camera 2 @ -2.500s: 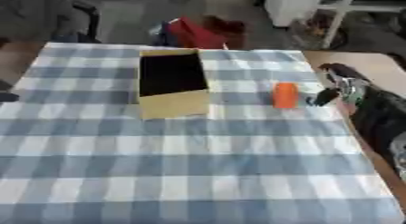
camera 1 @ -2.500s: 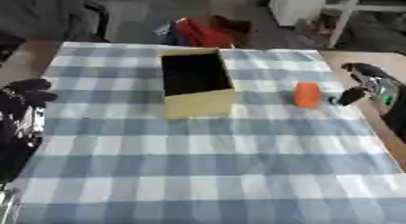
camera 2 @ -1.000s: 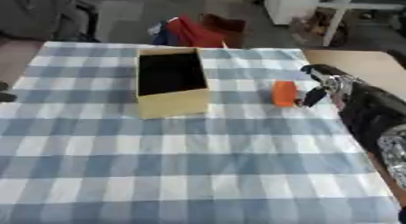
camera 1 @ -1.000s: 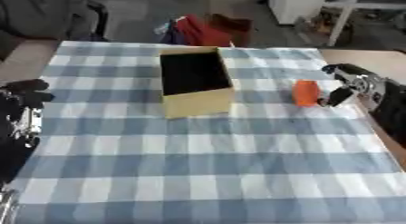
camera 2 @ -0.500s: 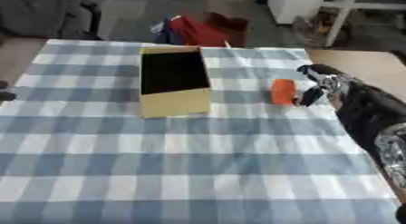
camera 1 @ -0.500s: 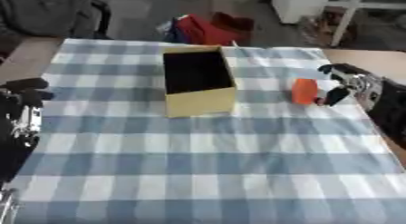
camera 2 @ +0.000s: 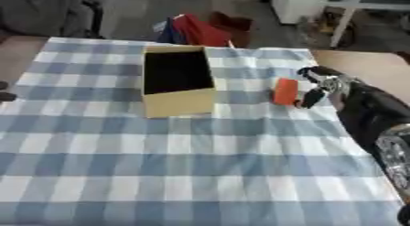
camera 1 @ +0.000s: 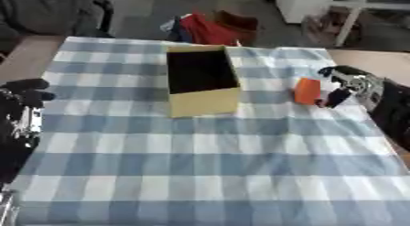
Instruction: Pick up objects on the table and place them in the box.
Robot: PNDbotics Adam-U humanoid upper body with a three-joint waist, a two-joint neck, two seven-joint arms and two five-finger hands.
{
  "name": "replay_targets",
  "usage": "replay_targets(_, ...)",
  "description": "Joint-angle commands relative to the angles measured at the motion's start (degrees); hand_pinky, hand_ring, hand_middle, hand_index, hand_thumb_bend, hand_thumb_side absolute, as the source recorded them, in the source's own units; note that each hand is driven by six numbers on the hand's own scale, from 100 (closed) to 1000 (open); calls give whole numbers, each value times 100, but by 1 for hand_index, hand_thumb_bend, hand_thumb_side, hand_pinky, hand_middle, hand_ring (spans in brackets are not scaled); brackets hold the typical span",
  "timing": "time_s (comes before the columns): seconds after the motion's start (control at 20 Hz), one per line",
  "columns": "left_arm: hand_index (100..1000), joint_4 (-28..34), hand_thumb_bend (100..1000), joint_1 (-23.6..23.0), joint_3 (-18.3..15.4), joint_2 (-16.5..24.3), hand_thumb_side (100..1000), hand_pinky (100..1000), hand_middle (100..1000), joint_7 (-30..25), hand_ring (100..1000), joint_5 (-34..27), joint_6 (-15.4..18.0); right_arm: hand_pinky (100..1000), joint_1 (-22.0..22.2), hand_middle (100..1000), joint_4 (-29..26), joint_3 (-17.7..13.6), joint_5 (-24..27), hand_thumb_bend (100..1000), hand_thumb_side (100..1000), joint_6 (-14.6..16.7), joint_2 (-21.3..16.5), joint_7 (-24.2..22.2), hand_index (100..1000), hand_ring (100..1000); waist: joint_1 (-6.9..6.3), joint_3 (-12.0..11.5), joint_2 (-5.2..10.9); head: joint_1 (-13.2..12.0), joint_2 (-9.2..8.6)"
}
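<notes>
A small orange block [camera 1: 307, 91] stands upright on the blue checked cloth, right of the open yellow box [camera 1: 205, 104]. The box's inside is dark and looks empty. My right hand [camera 1: 346, 87] reaches in from the right edge, right beside the block, its fingers curved around the block's right side; whether they touch it I cannot tell. My left hand [camera 1: 24, 93] hovers at the left edge of the table, far from the box, with its fingers loosely curled.
The checked cloth [camera 1: 208, 174] covers the table, with bare wood showing at the far right [camera 1: 376, 60] and far left corners. Red and dark items [camera 1: 210, 28] lie on the floor behind the table.
My right hand has moved left toward the orange block, ending right beside it. The block has shifted slightly left and turned; the box has stayed put. The left hand has barely moved.
</notes>
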State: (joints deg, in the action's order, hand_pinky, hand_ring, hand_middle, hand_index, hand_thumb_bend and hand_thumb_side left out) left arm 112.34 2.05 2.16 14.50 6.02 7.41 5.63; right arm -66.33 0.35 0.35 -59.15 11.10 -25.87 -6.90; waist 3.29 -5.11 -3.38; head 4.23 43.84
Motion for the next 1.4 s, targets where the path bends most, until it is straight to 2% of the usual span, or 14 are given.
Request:
replay_targets(0.05,736,61,100,73,-50,35,593,834,660,23,657,25,10,827,-158,928,-35,-12,-31,341,100,18,-86,-195,994,903,-11,-6,69,11,28)
replay_targets(0.75,735,58,100,70,-52,46,592,834,661,24,659,21,13,832,-205,928,-129,-75,-1,352,100,109,-71,-588,996,903,-5,12,89,9,28)
replay_targets(1.15,735,59,100,72,-54,47,592,834,661,27,660,19,12,832,-192,916,-282,-182,89,373,100,35,-62,-797,992,899,-7,8,89,10,28)
replay_targets(1.2,735,59,100,73,-54,47,592,834,661,27,660,19,12,831,-190,883,-296,-192,92,394,119,26,-61,-815,975,887,-6,8,89,11,28)
replay_targets(1.4,735,58,100,86,-54,45,592,834,661,26,661,20,13,828,-167,861,-329,-245,225,423,173,-46,-52,-868,962,873,0,-3,83,16,28)
